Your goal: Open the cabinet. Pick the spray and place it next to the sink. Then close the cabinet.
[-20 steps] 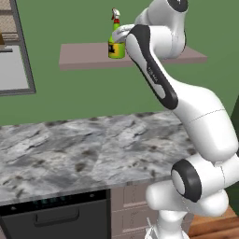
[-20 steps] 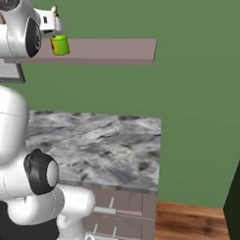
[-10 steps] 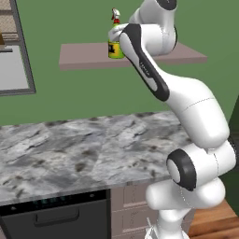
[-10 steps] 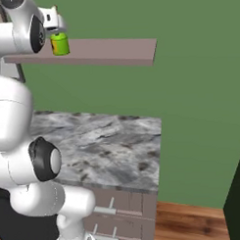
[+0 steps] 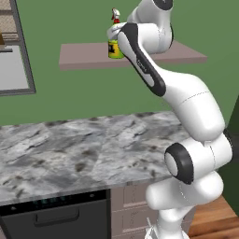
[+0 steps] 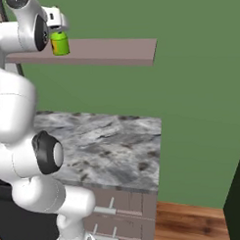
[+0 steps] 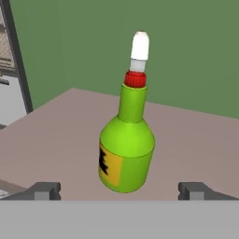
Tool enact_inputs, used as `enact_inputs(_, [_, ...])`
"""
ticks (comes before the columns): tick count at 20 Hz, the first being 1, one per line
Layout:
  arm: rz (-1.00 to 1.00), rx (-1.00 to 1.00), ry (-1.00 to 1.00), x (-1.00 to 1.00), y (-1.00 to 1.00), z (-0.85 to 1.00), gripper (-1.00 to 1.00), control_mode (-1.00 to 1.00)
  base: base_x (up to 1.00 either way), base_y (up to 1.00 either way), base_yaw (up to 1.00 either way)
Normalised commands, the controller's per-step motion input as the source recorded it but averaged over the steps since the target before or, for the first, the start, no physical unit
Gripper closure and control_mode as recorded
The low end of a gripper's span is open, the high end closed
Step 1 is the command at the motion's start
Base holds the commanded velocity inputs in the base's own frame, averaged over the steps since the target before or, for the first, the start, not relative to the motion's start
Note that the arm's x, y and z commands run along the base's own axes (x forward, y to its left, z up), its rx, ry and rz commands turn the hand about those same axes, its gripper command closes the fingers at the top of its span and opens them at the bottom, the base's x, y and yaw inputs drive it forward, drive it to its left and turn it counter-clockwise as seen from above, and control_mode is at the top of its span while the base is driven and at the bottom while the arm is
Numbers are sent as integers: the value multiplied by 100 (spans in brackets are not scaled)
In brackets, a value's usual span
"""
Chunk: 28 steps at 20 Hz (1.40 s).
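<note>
The spray (image 7: 127, 149) is a green bottle with a yellow-and-black label, a red collar and a white top. It stands upright on a mauve shelf (image 7: 60, 135) against the green wall. The spray (image 5: 113, 47) shows at the shelf's middle, partly behind my forearm, and the spray (image 6: 60, 44) shows near the shelf's left end. My gripper (image 7: 120, 190) is open, level with the bottle's upper part. One fingertip (image 7: 44, 190) is on each side, and neither touches the bottle. The sink is out of view.
A grey marble counter (image 5: 79, 149) runs below the shelf, ending at its right corner (image 6: 152, 155). Under it are a black appliance (image 5: 56, 217) and drawers (image 6: 120, 210). A grey-framed unit (image 5: 16, 51) hangs on the wall to the left of the shelf.
The arm's lower joints and elbow have swung and straightened. The hand has stayed at the spray on the shelf. The bottle has not moved.
</note>
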Motion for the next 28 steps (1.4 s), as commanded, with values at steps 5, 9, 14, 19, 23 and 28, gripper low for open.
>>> enact_inputs(5, [0,0,0,16,1,0,-100,-100,0,0,0])
enact_inputs(9, [0,0,0,19,5,0,-100,-100,0,0,0])
enact_inputs(14, [0,0,0,23,10,0,-100,-100,0,0,0])
enact_inputs(19, [0,-2,0,27,13,0,-100,-100,0,0,0])
enact_inputs(23, [-1,-1,0,23,1,0,-100,-100,0,0,0])
enact_inputs(28, [-2,0,0,17,0,0,-100,-100,0,0,0])
